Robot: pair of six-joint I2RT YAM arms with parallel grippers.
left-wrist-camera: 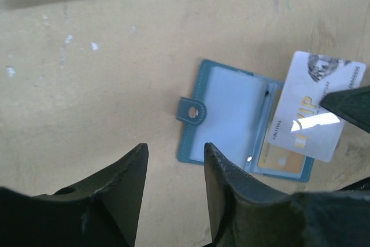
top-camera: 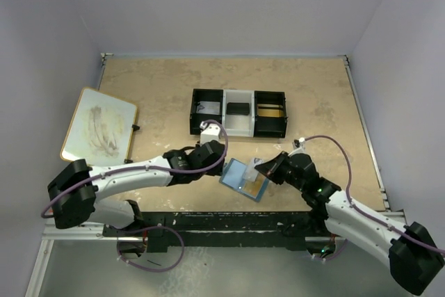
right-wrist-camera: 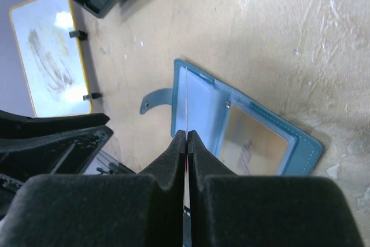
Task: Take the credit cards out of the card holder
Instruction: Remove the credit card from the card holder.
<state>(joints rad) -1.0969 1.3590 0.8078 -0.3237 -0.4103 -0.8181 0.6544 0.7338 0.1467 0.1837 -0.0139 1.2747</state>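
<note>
Wallet: the small blue bifold wallet (left-wrist-camera: pixel 231 114) with a snap tab lies open and flat on the tan table (top-camera: pixel 160 81), between the 2 grippers.

Right arm: the right gripper (right-wrist-camera: pixel 187 138) has its jaws pressed together on the thin pale grey-white card (left-wrist-camera: pixel 315 108) printed "VIP". The card's whole outline shows in the left wrist view, so it is out of its pocket and held just above the wallet's right half.

Left arm: the left gripper (left-wrist-camera: pixel 173 154) has its jaws apart and holds nothing. It hovers near the snap-tab side, apart from the wallet.

The gold-yellow card (right-wrist-camera: pixel 254 140) sits inside its clear pocket.

Step, as judged: 1 of 2 cards is extracted but not yet put down.

Next: place the grey-white card on bare table beside the wallet. Then take the gold-yellow card by its thin edge, probably with the left gripper pinning the wallet so it does not lift.
</note>
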